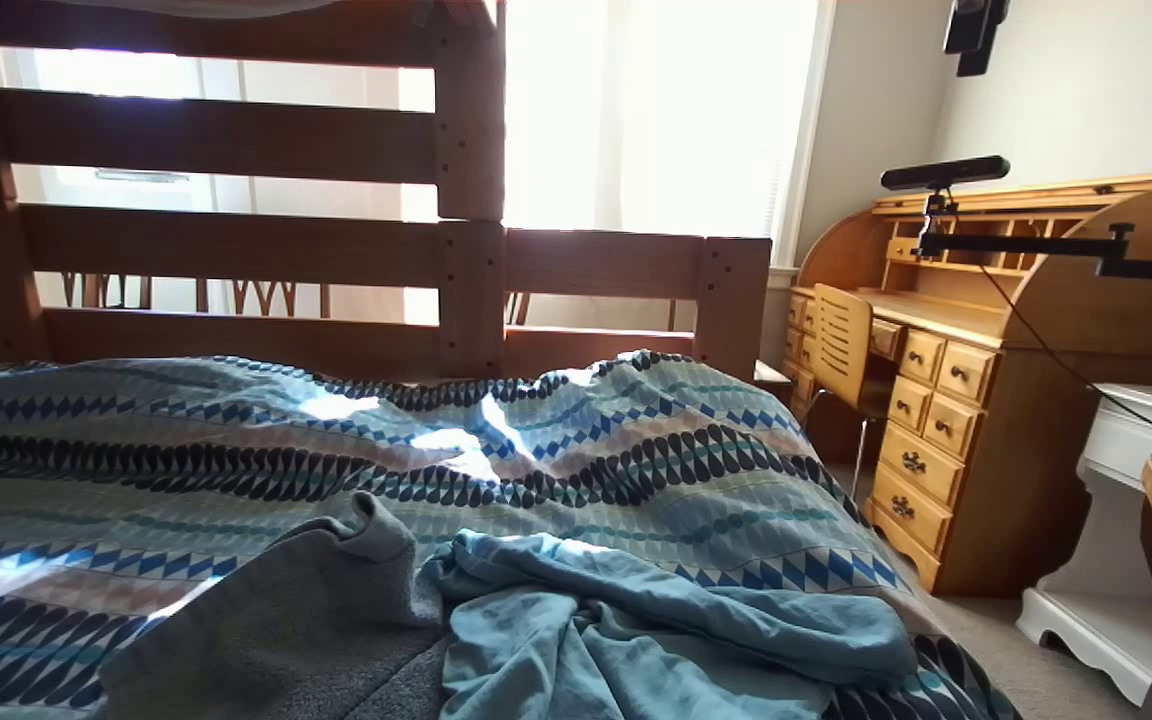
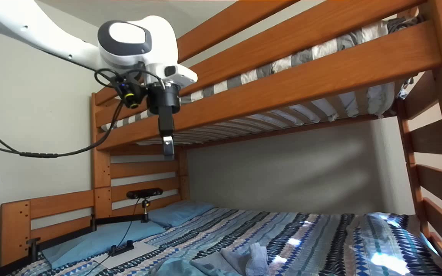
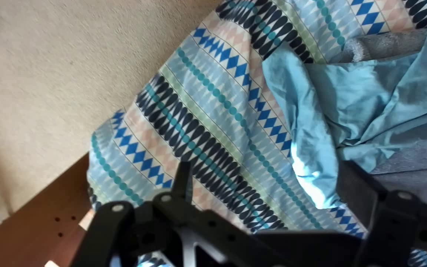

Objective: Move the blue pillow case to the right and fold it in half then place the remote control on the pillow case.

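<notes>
My black 2-finger gripper (image 3: 267,181) hangs above the patterned, striped bedspread (image 1: 576,500), its fingers (image 3: 182,181) spread wide with nothing between them. The crumpled light-blue cloth pillow case (image 1: 671,625) lies near in an exterior view, right of a soft grey fleece cloth (image 1: 286,630) that it partly covers. I expect it to be light, limp and hard to damage, but apt to bunch when dragged. I'd pinch the raised roll along its far edge, shallowly, to avoid catching the bedspread. I can't find the remote control in these 3 views.
</notes>
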